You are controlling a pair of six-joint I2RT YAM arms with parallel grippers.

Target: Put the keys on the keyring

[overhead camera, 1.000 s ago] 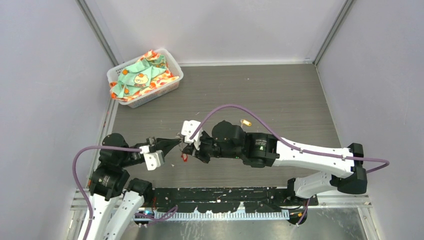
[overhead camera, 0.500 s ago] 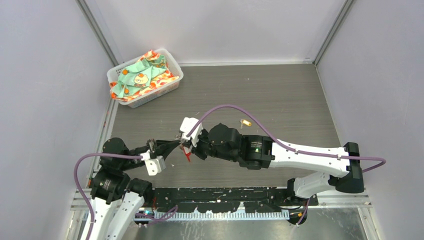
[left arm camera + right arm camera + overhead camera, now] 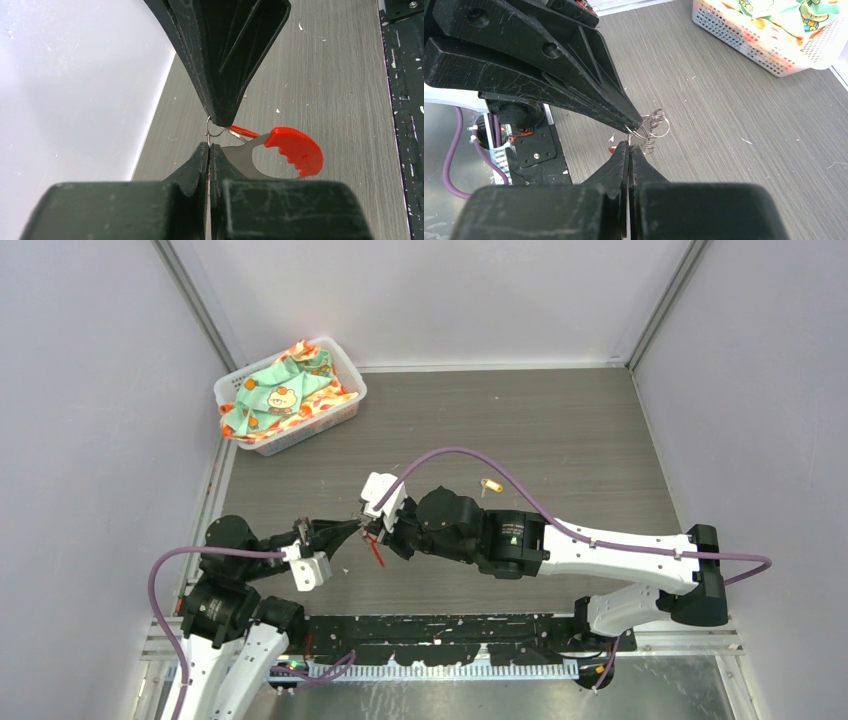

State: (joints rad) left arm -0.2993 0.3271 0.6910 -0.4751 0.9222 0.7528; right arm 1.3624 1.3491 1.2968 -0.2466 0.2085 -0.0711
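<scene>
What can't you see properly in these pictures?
Top view: the keyring is too small; where left gripper and right gripper meet, its wire loops don't show.
Left wrist view: the left gripper hides the keyring's lower edge.
Right wrist view: the right gripper hides nearly all its red part.
The yellow key: tiny, seen only from above.

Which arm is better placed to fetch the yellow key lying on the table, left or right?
Right. The yellow key lies beside the right arm, far from the left gripper. Both jaws are shut on the keyring, so the right gripper must probably release first.
</scene>
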